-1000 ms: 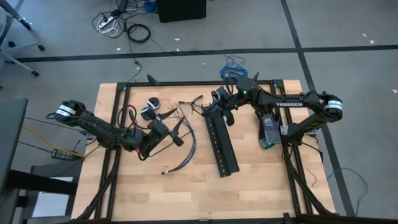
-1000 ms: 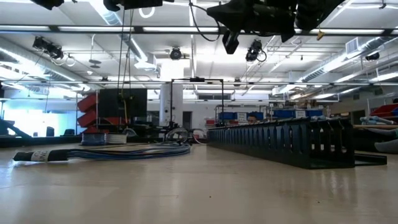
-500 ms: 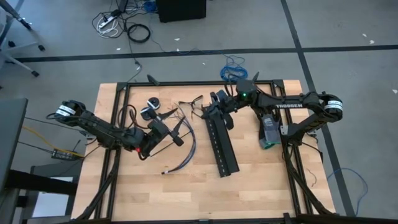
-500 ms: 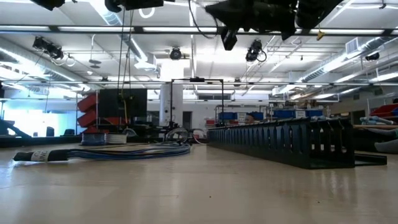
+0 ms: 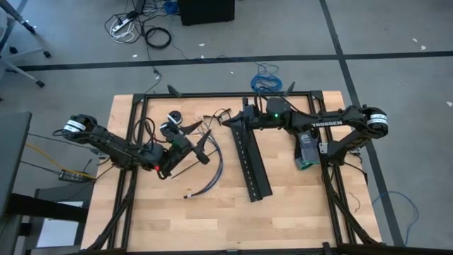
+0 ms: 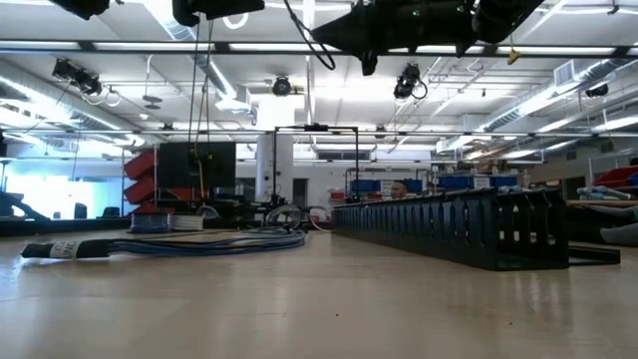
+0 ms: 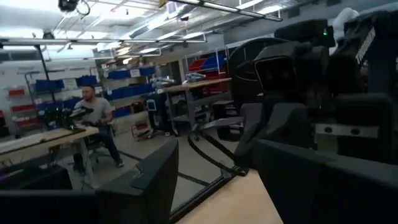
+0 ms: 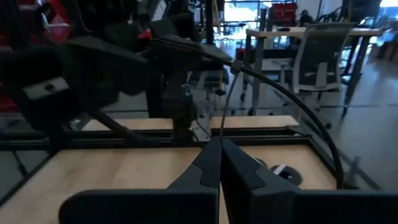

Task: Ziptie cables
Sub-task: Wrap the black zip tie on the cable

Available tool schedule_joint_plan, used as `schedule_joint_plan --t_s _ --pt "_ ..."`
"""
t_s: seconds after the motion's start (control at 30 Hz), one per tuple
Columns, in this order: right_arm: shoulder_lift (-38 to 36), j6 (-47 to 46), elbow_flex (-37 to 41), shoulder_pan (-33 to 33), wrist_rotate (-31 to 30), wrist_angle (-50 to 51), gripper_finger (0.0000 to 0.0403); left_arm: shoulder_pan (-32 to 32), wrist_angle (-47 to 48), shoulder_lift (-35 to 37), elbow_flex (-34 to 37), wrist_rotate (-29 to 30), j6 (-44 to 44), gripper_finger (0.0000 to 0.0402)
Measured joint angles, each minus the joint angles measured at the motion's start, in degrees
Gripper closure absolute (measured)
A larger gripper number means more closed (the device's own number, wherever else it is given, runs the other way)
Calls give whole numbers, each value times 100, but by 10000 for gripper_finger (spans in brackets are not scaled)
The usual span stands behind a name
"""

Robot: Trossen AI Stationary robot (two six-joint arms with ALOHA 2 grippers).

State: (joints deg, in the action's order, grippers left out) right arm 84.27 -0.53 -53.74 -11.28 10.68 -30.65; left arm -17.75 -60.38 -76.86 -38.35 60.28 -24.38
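Left gripper (image 5: 199,152) hangs left of centre, just far of the cables (image 5: 211,178). Its fingers stand partway apart with nothing between them in its wrist view. A thin black ziptie (image 5: 207,137) slants past it; I cannot tell if they touch.

The cables lie loose and curved on the table (image 5: 177,219), no tie on them yet.

Right gripper (image 5: 230,122) is pinched shut on a thin black ziptie, over the far end of the perforated strip (image 5: 253,170). I judge it is reaching across with the ziptie.
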Motion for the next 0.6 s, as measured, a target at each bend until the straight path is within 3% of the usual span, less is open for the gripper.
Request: schedule_joint_plan --t_s 0.1,0.17,0.3,0.4,0.6 --pt "0 -81 0 8 19 14 403 93 -22 0 0 -79 -3 199" --pt "0 59 0 8 -63 58 402 130 -60 0 0 -72 465 199" --pt "0 1180 0 42 -70 -86 402 164 5 0 0 403 1889 199" --pt "0 1959 0 217 -125 -377 402 236 320 -53 0 579 2450 199" --pt "0 2523 -2 537 -1359 -990 402 316 403 -126 0 -11 3064 199"
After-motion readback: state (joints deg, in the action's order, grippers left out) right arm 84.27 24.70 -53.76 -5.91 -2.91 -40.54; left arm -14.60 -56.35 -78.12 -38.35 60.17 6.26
